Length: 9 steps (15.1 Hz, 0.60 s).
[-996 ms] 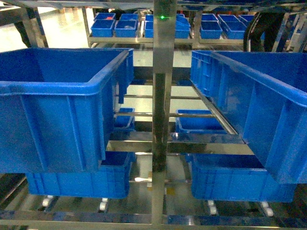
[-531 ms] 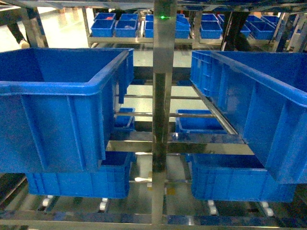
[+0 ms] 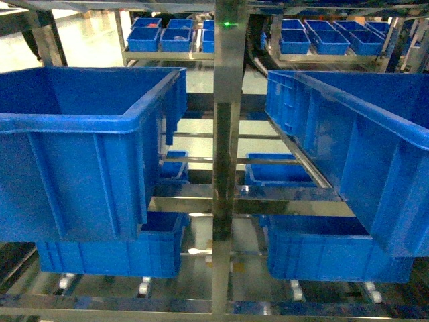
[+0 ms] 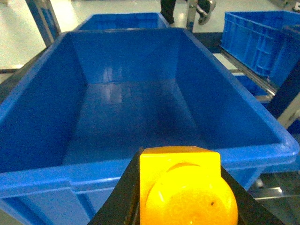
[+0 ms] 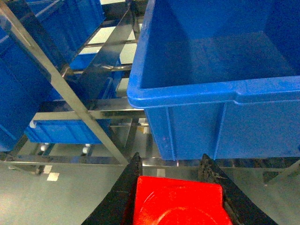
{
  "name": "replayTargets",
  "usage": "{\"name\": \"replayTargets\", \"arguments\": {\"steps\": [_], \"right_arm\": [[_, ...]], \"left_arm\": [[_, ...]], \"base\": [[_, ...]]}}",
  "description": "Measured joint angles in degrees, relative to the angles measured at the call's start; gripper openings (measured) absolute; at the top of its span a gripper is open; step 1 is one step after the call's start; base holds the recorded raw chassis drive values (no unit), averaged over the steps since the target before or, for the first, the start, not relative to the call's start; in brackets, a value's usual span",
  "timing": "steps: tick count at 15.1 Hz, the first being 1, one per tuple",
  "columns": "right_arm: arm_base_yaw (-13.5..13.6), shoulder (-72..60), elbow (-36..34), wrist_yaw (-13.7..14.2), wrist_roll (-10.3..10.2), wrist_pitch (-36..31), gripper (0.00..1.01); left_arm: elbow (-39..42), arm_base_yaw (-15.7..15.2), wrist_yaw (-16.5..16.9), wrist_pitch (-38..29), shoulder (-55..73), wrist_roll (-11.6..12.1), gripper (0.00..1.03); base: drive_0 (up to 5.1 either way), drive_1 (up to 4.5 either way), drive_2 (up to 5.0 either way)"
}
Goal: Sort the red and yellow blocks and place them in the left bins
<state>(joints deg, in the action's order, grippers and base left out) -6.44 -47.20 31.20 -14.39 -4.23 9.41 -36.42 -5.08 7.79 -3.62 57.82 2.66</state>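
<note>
- L gripper (image 4: 180, 187): visible only in L wrist view, bottom edge. Black fingers (image 4: 119, 197) closed on either side of yellow block (image 4: 185, 187), studs toward cam.
- R gripper (image 5: 176, 197): R wrist view only, bottom edge. Fingers (image 5: 119, 197) clamped on red block (image 5: 178, 201).
- Head view: neither arm nor gripper visible.

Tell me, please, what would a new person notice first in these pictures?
Probably the yellow block, bright in the left end effector just short of the near rim of a big empty blue bin. Next, the red block gripped in the right end effector, out in front of another blue bin on the metal rack.
</note>
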Motion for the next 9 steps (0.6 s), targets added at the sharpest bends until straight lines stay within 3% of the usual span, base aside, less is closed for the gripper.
{"name": "replayTargets", "arguments": {"steps": [9], "right_arm": [[0.0, 0.0, 0.0, 0.0, 0.0, 0.0, 0.28]], "left_arm": [[-2.4, -1.7, 1.0, -0.9, 0.3, -1.2, 0.26]], "base": [[0.0, 0.00, 0.0]]}}
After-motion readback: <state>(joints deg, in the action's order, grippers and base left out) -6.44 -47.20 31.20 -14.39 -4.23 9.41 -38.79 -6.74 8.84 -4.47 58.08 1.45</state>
